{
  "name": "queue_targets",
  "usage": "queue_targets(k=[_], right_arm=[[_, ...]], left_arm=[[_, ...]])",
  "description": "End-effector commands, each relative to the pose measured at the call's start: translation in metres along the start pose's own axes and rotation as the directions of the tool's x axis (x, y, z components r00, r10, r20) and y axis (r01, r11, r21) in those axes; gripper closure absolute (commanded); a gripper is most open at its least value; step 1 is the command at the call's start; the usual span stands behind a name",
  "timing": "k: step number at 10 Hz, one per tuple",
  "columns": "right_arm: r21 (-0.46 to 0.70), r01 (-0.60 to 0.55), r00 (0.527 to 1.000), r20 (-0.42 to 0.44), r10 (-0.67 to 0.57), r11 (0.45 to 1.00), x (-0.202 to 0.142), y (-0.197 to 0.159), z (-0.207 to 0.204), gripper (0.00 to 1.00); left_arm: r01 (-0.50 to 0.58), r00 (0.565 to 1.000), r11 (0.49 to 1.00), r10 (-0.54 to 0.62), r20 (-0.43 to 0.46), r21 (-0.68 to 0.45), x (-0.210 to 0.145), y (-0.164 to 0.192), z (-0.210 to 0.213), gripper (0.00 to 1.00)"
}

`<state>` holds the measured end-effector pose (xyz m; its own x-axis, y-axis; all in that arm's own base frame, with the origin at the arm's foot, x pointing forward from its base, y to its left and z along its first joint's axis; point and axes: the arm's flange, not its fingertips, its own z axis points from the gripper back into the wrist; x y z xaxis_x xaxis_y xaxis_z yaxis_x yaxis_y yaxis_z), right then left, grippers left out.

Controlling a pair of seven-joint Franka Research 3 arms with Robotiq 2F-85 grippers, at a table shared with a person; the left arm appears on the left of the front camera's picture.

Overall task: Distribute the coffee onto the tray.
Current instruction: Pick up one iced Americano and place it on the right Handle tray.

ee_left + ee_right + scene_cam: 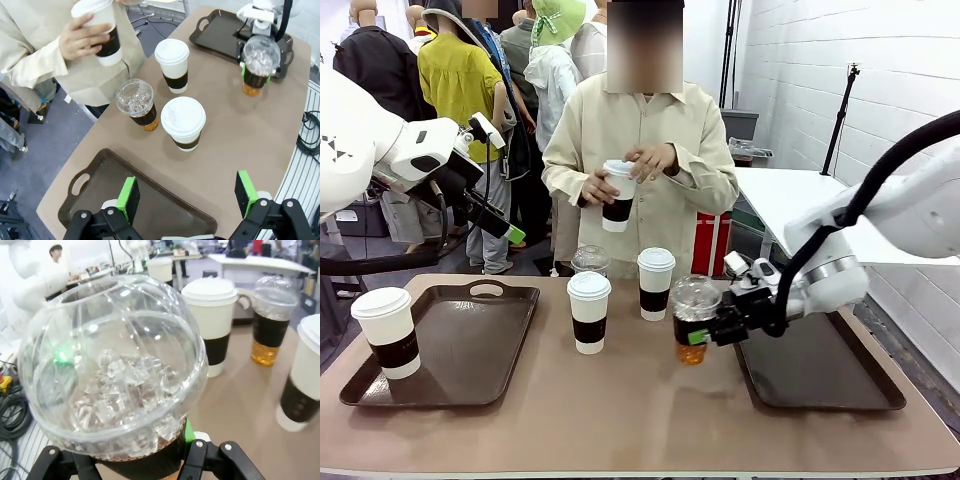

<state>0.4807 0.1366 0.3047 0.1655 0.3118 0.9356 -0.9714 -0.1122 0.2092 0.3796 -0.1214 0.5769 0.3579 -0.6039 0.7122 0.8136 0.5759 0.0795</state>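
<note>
Clamping an iced cup (693, 305), the right gripper (708, 330) sits just left of the right tray (820, 375) in the front view; one paper cup (388, 330) stands on the left tray (470, 340). The left wrist view shows the left gripper (187, 195) wide open and empty above the left tray. In the right wrist view, the iced cup's dome rises between that gripper's closed-in fingers.

This is a robotics lab or test bay: a bare white-painted block wall (880, 80), a black equipment stand (841, 112) by it, loose cables (307, 135) coiled on the grey floor (more show in the right wrist view), and a plain white worktable (790, 200) behind the brown table (620, 420).
</note>
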Motion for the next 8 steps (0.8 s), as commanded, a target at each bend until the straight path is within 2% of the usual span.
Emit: queue_targets(k=[1, 4, 8], right_arm=[[-0.044, 0.013, 1.000, 0.013, -0.013, 0.999, 0.006, 0.024, 0.037, 0.33], [-0.160, -0.031, 0.999, -0.028, 0.027, 0.987, -0.012, 0.059, 0.084, 0.33], [-0.252, 0.001, 1.000, 0.010, 0.001, 0.968, -0.044, 0.089, 0.115, 0.33]], left_arm=[[-0.003, 1.000, 1.000, 0.003, 0.001, -0.004, -0.001, 0.001, -0.001, 0.00], [-0.003, 1.000, 1.000, 0.003, 0.001, -0.004, -0.001, 0.001, -0.001, 0.00], [-0.003, 1.000, 1.000, 0.003, 0.001, -0.004, -0.001, 0.001, -0.001, 0.00]])
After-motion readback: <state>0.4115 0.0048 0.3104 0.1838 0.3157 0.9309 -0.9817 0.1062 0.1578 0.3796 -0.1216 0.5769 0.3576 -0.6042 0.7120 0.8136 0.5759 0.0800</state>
